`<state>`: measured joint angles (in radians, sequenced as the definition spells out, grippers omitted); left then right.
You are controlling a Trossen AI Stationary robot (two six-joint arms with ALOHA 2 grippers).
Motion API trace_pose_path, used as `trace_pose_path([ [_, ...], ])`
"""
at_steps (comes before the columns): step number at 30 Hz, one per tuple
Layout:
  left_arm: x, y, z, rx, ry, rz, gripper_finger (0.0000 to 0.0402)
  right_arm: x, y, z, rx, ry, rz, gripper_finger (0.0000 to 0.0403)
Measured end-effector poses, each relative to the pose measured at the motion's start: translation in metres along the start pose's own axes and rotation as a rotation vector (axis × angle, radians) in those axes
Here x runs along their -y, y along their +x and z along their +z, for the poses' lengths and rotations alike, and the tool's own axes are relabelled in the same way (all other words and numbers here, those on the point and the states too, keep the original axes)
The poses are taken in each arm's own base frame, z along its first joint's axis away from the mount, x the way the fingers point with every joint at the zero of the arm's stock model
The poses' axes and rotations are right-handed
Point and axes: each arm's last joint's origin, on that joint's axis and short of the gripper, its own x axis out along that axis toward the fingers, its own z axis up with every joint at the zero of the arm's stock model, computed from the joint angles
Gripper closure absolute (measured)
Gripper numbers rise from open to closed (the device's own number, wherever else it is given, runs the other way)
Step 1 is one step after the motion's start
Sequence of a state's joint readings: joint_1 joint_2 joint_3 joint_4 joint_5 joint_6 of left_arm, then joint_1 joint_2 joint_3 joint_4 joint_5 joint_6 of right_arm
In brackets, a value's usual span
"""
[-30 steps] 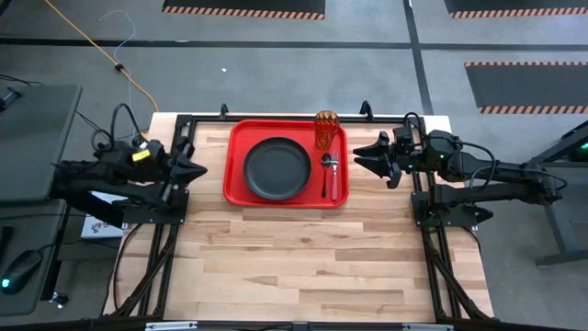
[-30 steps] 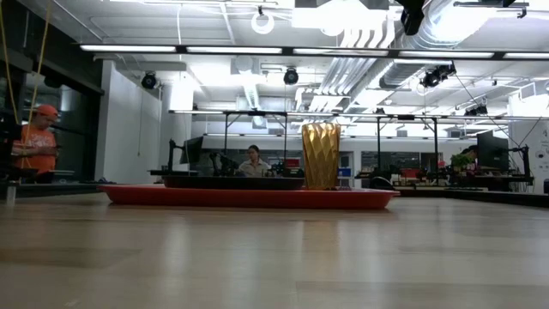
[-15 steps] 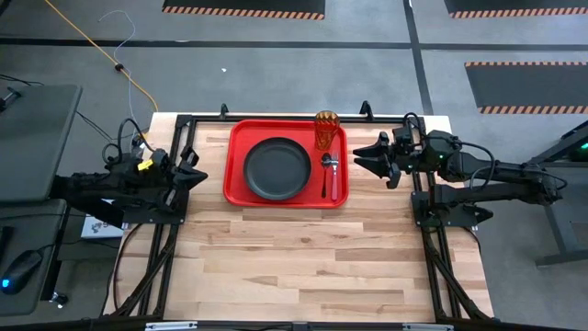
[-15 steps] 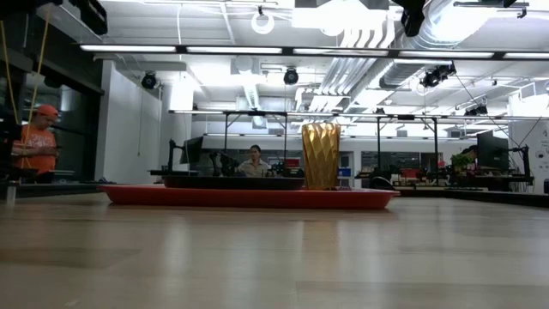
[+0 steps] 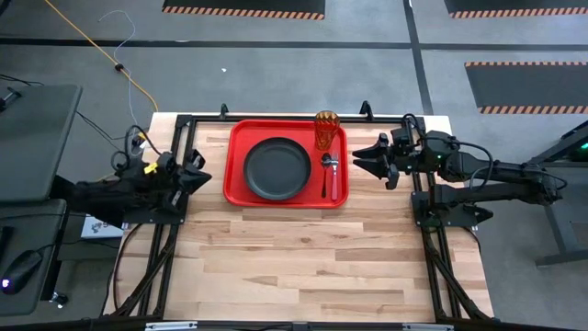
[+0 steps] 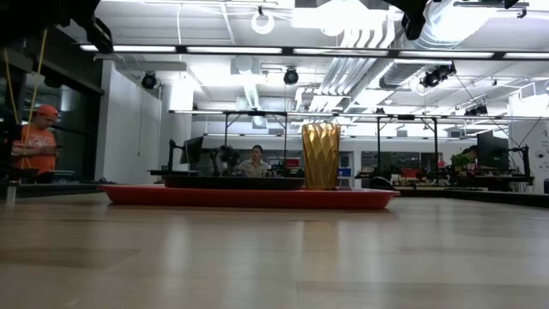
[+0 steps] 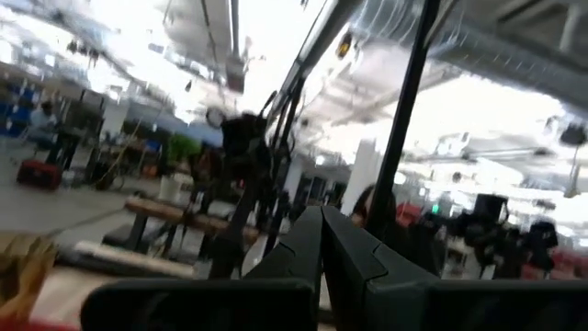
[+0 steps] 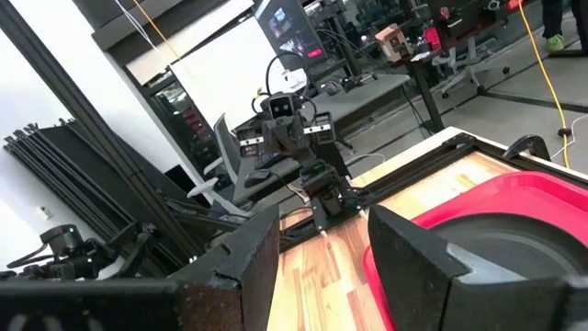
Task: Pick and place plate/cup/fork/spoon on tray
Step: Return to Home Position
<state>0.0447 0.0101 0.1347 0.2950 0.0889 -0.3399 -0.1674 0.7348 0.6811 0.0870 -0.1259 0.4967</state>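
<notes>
I am working in a big robot lab. Across the top of the low view I see bare ceiling pipes [image 6: 360,34] and long lights [image 6: 180,48] (very bright), with desks [image 6: 232,176] and a person [image 6: 36,142] at the left edge.

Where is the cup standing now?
In the high view, the cup stands upright in the tray's far right corner, beyond the fork and spoon.

A bright red tray [image 5: 235,156] carries a matte black-grey plate [image 5: 277,168] and an amber-orange tumbler [image 5: 327,130], gold-toned in the low view. The spoon [image 5: 326,172] is dark, the fork [image 5: 335,182] silvery with a reddish handle. Pale striped wood forms the table [image 5: 303,257]. Both arms are black; a person [image 6: 38,142] wears orange.
</notes>
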Motion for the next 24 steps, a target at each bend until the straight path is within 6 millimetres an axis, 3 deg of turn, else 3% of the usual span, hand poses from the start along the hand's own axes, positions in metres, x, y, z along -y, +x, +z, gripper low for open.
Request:
trace_pose_path([
  [7, -0.005, -0.003, -0.011, 0.1, -0.035, -0.033, 0.0401, 0.0, 0.0, 0.0, -0.001, 0.0, -0.001, 0.0242],
  [17, -0.008, -0.004, -0.025, 0.037, -0.049, -0.045, 0.0401, 0.0, 0.0, 0.0, -0.001, 0.0, 0.0, 0.0242],
  [24, -0.019, -0.008, -0.057, -0.306, -0.076, 0.068, 0.0401, 0.0, 0.0, 0.0, -0.001, 0.0, -0.001, 0.0242],
])
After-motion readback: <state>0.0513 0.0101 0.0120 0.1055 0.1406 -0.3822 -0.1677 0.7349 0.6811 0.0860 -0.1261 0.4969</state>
